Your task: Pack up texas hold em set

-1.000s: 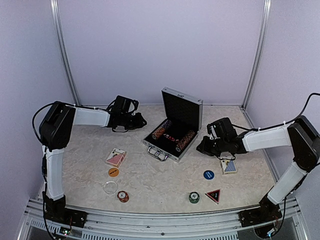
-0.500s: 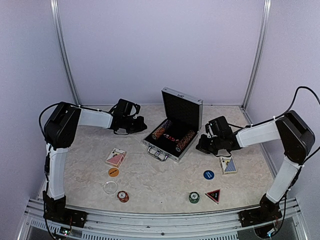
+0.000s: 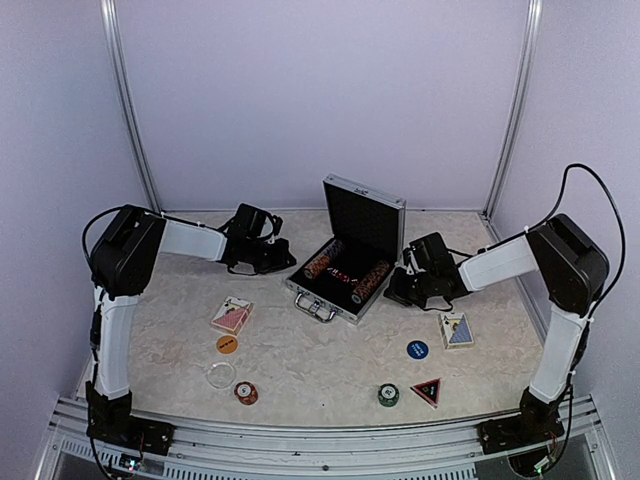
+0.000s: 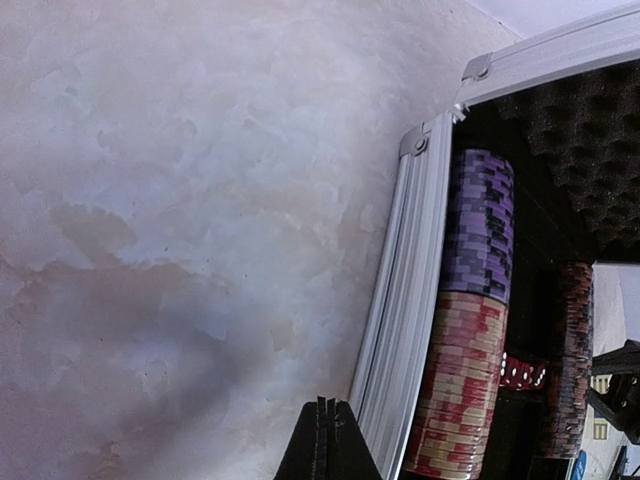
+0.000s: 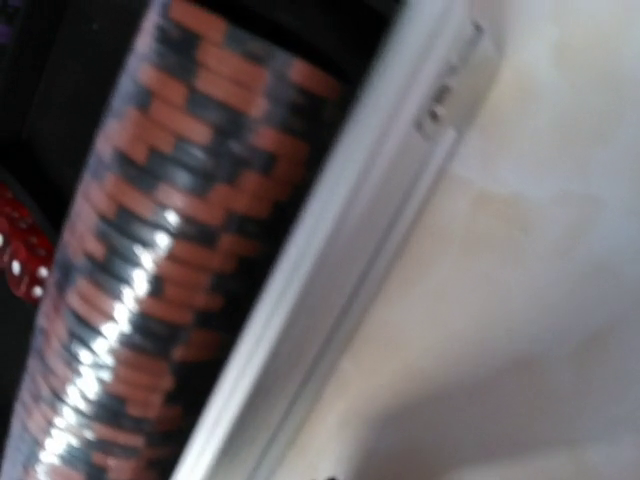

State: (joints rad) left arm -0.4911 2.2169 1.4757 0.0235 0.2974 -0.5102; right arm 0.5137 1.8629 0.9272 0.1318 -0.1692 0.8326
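evidently, one gripper was moving in at each side wall of the case

the silver case (image 3: 345, 312) lay open in the middle of the table (image 3: 300, 350), lid upright. its chip rows (image 3: 325, 259) ran lengthwise along the side walls. the left gripper (image 3: 278, 260) was just beside the left wall, its fingers (image 4: 310, 450) pressed together on nothing. the right gripper (image 3: 398, 291) was just beside the right wall; its fingers were pressed together too. the red deck (image 3: 232, 316) lay nearer the left arm, the blue deck (image 3: 457, 331) nearer the right. the marbled surface looked flat, and pale walls closed three sides.
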